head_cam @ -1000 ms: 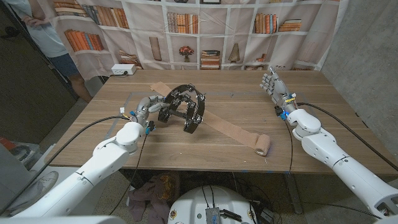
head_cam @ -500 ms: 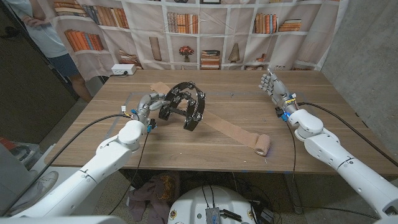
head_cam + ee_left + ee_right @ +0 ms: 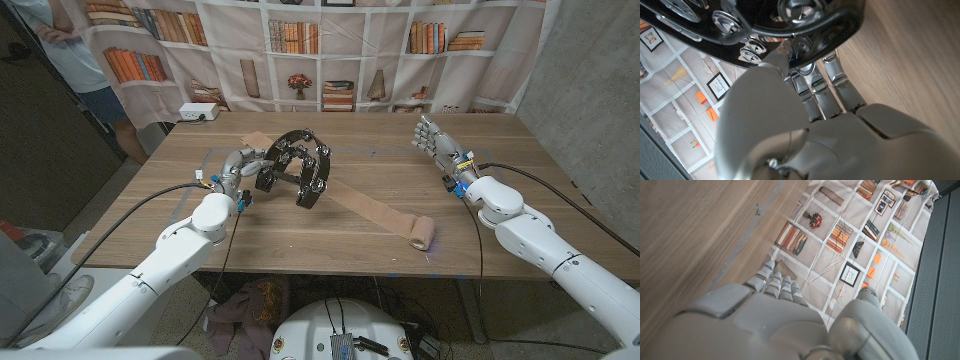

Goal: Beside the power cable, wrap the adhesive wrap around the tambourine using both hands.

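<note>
The black tambourine (image 3: 296, 167) is held tilted left of the table's middle, and my left hand (image 3: 242, 165) grips its rim from the left. In the left wrist view my left hand (image 3: 790, 125) has its fingers under the tambourine (image 3: 790, 22) and its thumb against the rim with the jingles. The tan adhesive wrap (image 3: 365, 208) lies as a strip from the back left, under the tambourine, to its roll (image 3: 422, 232) near the front edge. My right hand (image 3: 432, 140) is raised at the right, fingers apart, holding nothing; the right wrist view shows this hand (image 3: 765, 315) upright over bare wood.
A white power strip (image 3: 198, 112) sits at the table's back left corner. A person (image 3: 75, 50) stands beyond the left edge. A bookshelf-print curtain hangs behind the table (image 3: 500, 180). Cables trail from both wrists across the wood.
The left hand has held the tambourine nearly still. The right hand has drifted a little to the left.
</note>
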### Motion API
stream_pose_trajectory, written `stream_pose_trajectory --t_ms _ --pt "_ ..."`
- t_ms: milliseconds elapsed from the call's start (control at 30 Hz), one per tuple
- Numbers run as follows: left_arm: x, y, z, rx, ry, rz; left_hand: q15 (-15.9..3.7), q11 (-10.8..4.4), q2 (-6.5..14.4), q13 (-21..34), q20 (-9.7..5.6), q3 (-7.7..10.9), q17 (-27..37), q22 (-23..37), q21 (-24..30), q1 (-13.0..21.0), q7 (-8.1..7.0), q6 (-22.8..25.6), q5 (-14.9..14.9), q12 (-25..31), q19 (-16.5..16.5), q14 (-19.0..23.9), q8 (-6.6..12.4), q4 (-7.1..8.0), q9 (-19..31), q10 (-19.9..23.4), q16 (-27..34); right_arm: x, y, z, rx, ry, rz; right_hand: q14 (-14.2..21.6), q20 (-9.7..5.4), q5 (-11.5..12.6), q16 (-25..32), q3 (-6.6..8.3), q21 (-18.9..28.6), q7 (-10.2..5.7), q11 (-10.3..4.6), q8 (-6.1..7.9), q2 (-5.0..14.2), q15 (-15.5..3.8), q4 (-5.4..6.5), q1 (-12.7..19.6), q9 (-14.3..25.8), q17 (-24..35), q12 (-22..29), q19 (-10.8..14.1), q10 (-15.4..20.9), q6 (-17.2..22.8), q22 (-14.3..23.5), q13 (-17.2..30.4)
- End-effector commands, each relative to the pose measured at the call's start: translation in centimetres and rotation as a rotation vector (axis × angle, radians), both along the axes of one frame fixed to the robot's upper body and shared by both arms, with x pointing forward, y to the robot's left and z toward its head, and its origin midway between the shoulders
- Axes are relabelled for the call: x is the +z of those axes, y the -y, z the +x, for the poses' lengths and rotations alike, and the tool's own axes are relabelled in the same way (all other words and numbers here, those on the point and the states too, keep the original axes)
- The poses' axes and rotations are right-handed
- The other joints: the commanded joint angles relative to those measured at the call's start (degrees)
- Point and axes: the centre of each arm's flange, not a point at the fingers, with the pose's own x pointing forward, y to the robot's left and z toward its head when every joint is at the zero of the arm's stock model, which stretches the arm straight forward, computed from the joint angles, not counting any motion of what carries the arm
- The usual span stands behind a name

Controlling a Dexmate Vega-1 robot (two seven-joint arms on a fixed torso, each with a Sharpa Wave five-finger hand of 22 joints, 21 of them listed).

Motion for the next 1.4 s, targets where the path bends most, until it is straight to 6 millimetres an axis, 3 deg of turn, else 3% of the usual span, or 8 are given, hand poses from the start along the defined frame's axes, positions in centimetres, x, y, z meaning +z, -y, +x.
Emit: stream_pose_trajectory --t_ms 33,1400 --pt "0.2 -0.1 -0.1 0.012 0.005 -0.007 -4.53 -0.27 1.3 0.3 -5.37 2.6 0.2 0.0 0.5 0.8 0.05 -0.3 0.4 -0.1 0.2 3.0 -0.24 2.18 0.0 0.2 0.2 -0.4 -0.1 -0.9 -0.032 -0.02 -0.068 0.4 -0.08 0.0 0.3 0.25 0.4 -0.43 -0.12 0.57 0.15 -0.37 -0.8 1.6 0.3 0.2 0.7 1.0 0.8 0.3 0.1 0.1" --pt "0.5 0.3 0.5 0.021 0.012 -0.019 -4.56 -0.11 1.2 0.9 -5.42 3.23 0.6 -0.6 1.6 0.2 -0.1 0.1 0.4 -0.4 -0.4 3.2 -0.62 2.2 0.0 0.6 0.3 -0.9 -1.0 -4.3 -0.071 -0.078 -0.217 0.2 0.03 -0.1 -0.1 1.56 -0.3 -0.81 -0.38 0.69 0.02 -0.5 -3.39 7.2 0.2 0.2 0.2 0.3 0.2 0.1 0.1 0.1"
